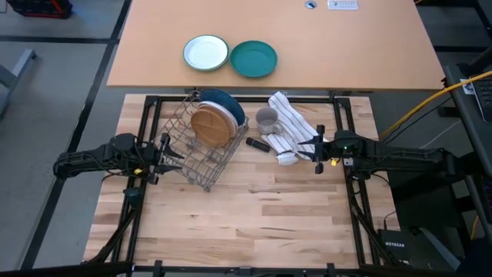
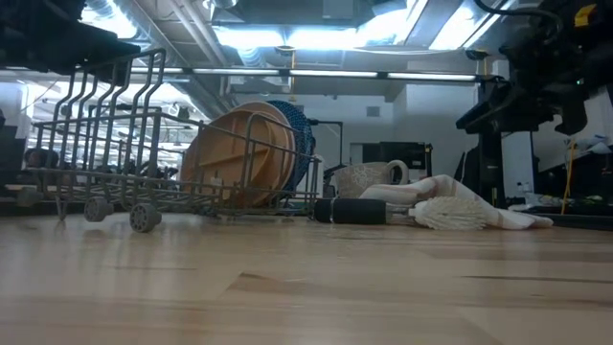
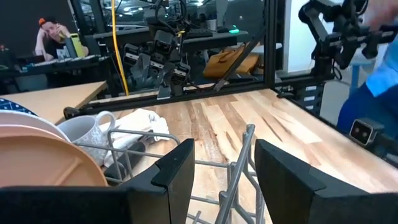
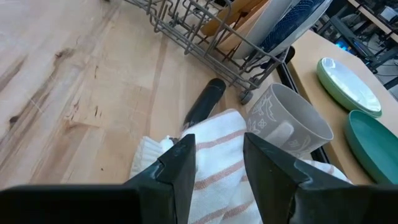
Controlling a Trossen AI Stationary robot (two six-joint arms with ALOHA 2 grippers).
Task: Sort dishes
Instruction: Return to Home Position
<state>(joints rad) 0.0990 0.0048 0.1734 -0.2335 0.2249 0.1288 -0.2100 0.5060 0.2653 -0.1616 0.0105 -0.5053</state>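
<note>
Three plates stand on edge in a wire dish rack (image 1: pixel 192 150) lying on the wooden table: a brown wooden one (image 1: pixel 213 125), a white one (image 3: pixel 37 132) behind it, and a dark blue dotted one (image 1: pixel 228 104) at the far side. My left gripper (image 1: pixel 164 150) is open at the rack's left side, pointing level; a rack wire (image 3: pixel 239 165) shows between its fingers, which do not visibly touch it. My right gripper (image 1: pixel 317 151) is open, tilted down over the near right end of a striped towel (image 4: pixel 217 162).
A grey mug (image 1: pixel 267 119) lies on the towel (image 1: pixel 292 127), and a black handle (image 1: pixel 257 144) lies beside them. A white plate with a green rim (image 1: pixel 206 52) and a teal plate (image 1: pixel 254 59) sit on the tan table beyond. Bare wood fills the near half.
</note>
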